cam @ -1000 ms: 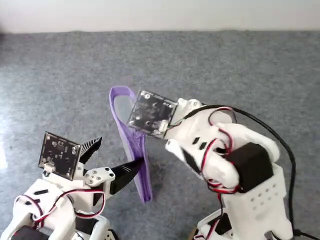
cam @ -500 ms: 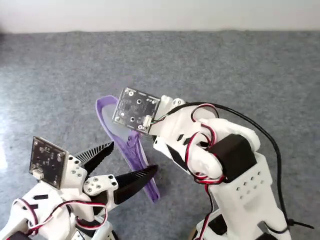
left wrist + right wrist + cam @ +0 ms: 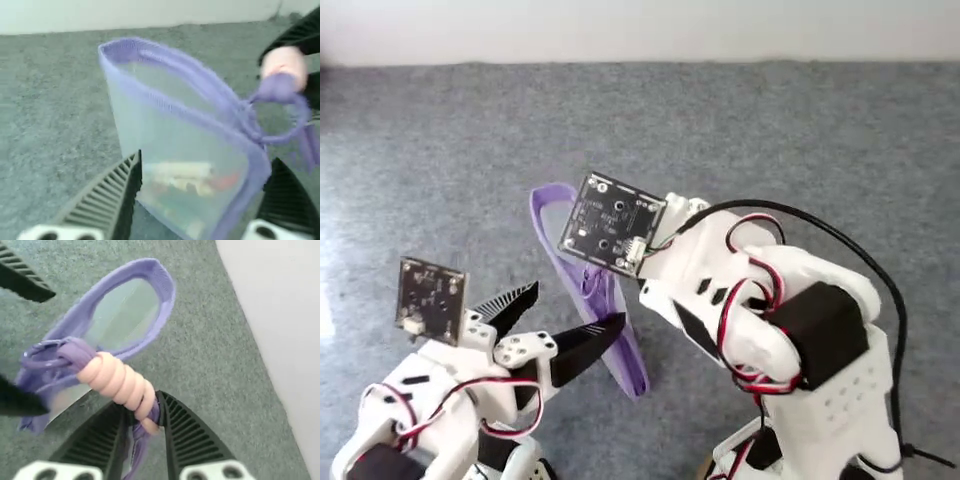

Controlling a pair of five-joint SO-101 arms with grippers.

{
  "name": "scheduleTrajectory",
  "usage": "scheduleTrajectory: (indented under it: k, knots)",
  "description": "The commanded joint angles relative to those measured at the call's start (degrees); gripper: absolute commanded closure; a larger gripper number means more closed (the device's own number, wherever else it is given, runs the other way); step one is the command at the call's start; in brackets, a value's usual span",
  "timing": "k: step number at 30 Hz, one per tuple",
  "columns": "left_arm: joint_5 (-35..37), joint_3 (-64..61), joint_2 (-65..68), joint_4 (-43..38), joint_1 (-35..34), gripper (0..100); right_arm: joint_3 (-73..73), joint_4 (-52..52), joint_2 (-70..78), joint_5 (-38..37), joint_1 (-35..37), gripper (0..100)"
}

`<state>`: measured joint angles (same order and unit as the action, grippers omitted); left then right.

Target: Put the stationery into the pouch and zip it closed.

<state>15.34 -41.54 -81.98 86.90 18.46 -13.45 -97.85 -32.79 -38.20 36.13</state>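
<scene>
A translucent pouch (image 3: 582, 285) with purple trim hangs above the grey carpet. Stationery (image 3: 186, 181) lies inside it near the bottom. My right gripper (image 3: 142, 411) is shut on the zipper pull (image 3: 116, 380), a pink ribbed bead on a purple cord at the pouch's (image 3: 125, 310) upper end. In the high view the right wrist's camera board (image 3: 611, 224) hides those fingers. My left gripper (image 3: 578, 306) is open, one finger on each side of the pouch's lower end. From the left wrist, its gripper (image 3: 205, 165) straddles the pouch (image 3: 165, 125), with the pull (image 3: 281, 70) beyond.
Grey carpet (image 3: 800, 140) spreads all around, and a white wall (image 3: 640, 30) bounds its far side. The right arm's white body (image 3: 790, 340) with red and black wires fills the near right. The left arm's base (image 3: 430, 420) sits at the near left.
The right gripper swung the pouch to the left, then partly back to the right, keeping hold of the pull. The left gripper spread wider, shifted and stayed open at the pouch's lower end.
</scene>
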Motion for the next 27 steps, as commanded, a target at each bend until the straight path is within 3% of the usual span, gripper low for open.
scheduleTrajectory:
  k: [1, 13, 22, 27]
  knots:
    - [-1.32, -1.89, 0.35, 0.97, -1.67, 63, -2.99, -2.33, -0.66, 0.70, 0.22, 99.0]
    - [-11.96, 1.89, 0.26, 0.97, -1.67, 90, -4.48, -3.56, -0.66, 0.70, 0.04, 99.0]
    - [-12.31, 4.88, 0.26, 0.62, -1.58, 91, -4.48, -3.56, -0.48, 0.53, 0.40, 99.0]
    - [-12.31, 4.35, 0.53, -6.24, -1.23, 91, -4.48, -3.56, -0.31, 0.53, 0.40, 99.0]
